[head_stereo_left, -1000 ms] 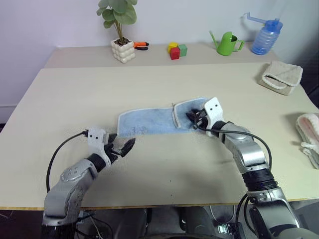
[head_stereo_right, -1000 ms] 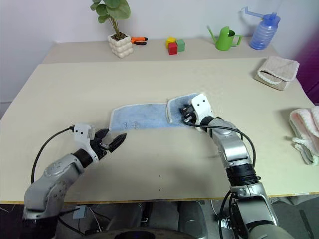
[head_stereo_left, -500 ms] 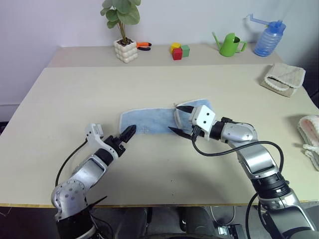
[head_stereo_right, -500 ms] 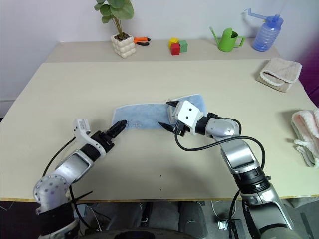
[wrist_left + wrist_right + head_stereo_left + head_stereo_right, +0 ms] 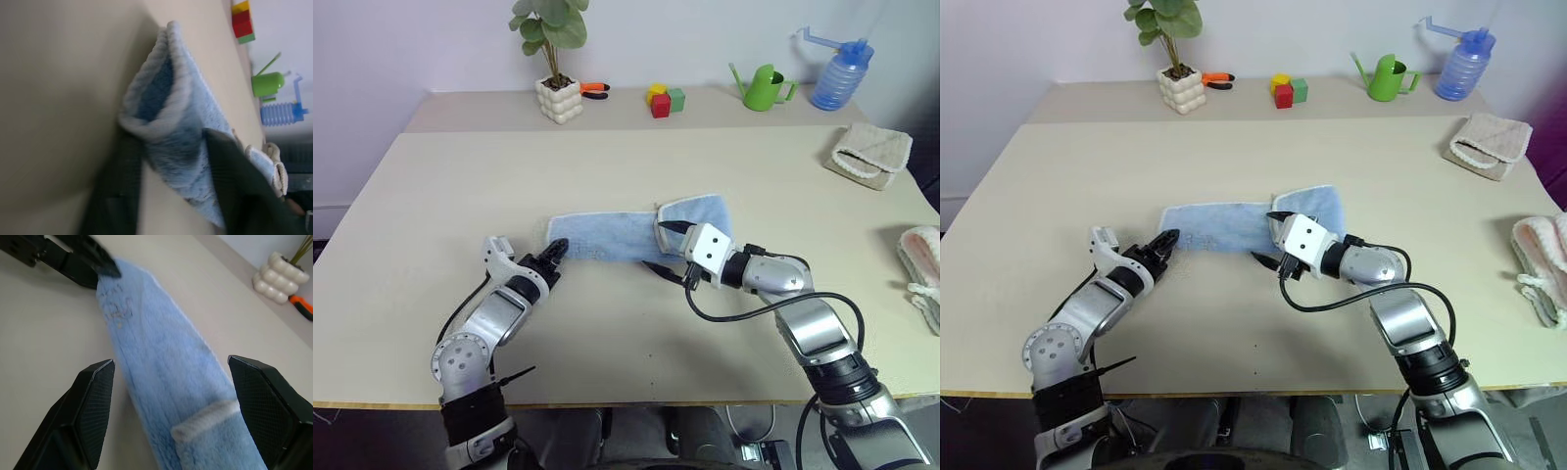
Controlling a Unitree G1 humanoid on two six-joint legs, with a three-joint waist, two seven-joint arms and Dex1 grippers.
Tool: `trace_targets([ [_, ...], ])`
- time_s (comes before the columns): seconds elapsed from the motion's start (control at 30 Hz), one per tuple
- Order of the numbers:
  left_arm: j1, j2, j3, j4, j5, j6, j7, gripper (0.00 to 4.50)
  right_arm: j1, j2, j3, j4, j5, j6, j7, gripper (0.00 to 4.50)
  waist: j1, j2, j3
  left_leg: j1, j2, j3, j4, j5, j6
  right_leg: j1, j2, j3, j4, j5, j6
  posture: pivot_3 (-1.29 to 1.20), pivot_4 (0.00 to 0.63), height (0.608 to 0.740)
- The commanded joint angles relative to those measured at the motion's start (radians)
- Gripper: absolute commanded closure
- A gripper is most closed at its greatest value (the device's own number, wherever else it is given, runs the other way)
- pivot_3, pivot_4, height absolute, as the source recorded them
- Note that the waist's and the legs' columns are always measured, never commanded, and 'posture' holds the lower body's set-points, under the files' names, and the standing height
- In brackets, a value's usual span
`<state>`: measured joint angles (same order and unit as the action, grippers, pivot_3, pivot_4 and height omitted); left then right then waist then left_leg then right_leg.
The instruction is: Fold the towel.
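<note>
The light blue towel [image 5: 607,236] lies as a long strip across the table's middle, its right end folded back over itself [image 5: 697,214]. My left gripper [image 5: 554,255] is at the strip's left near corner and is closing on it; in the left wrist view the bunched corner [image 5: 161,98] sits between the two dark fingers. My right gripper [image 5: 665,247] hovers open just in front of the folded end, with the towel [image 5: 161,347] lying beyond its spread fingers [image 5: 93,406] and nothing between them.
Along the back edge stand a potted plant [image 5: 556,90], orange-handled pliers [image 5: 592,89], coloured blocks [image 5: 664,99], a green watering can [image 5: 764,86] and a blue spray bottle [image 5: 834,70]. A beige quilted cloth [image 5: 868,152] and a pink-white fluffy cloth [image 5: 922,262] lie at the right.
My left gripper rolled, reached forward to the towel's left near corner and began closing on it. My right gripper let go of the folded end, opened wide and drew back to the left.
</note>
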<state>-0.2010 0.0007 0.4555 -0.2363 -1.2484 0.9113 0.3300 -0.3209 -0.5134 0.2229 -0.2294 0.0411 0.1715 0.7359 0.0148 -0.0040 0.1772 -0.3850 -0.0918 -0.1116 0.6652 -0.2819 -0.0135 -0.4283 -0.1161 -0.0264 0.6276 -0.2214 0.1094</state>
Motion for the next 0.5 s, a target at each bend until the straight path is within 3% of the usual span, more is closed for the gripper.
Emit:
trace_targets([
  [0.03, 0.009, 0.029, -0.023, -0.033, -0.013, -0.020, -0.036, 4.44, 0.013, 0.009, -0.004, -0.072, 0.003, 0.013, -0.011, 0.72, 0.000, 0.000, 0.000, 0.000, 0.000, 0.000, 0.000, 0.000, 0.000, 0.000, 0.000, 0.000, 0.000, 0.000, 0.000, 0.00, 0.150, 0.732],
  [0.17, 0.040, 0.090, -0.050, -0.072, 0.004, -0.025, -0.101, 4.44, 0.019, 0.008, -0.008, -0.090, 0.004, 0.029, -0.012, 0.72, -0.002, 0.000, 0.000, 0.000, 0.000, 0.000, 0.000, 0.000, 0.000, 0.000, 0.000, 0.000, 0.000, 0.000, 0.000, 0.00, 0.150, 0.732],
  [0.3, 0.066, 0.168, 0.098, -0.072, -0.060, -0.136, -0.166, 4.44, 0.015, -0.001, -0.027, -0.079, 0.012, 0.034, -0.007, 0.72, -0.005, 0.000, 0.000, 0.000, 0.001, 0.000, -0.001, 0.000, 0.000, -0.001, 0.001, 0.000, 0.000, 0.000, 0.000, 0.00, 0.150, 0.732],
  [0.5, 0.016, 0.335, 0.116, -0.055, 0.008, -0.187, -0.239, 4.44, 0.003, 0.003, -0.040, -0.057, 0.026, 0.040, -0.011, 0.72, 0.004, -0.001, 0.000, 0.000, 0.000, 0.000, -0.001, -0.001, 0.002, -0.001, 0.000, 0.000, -0.001, 0.000, -0.001, 0.00, 0.150, 0.732],
])
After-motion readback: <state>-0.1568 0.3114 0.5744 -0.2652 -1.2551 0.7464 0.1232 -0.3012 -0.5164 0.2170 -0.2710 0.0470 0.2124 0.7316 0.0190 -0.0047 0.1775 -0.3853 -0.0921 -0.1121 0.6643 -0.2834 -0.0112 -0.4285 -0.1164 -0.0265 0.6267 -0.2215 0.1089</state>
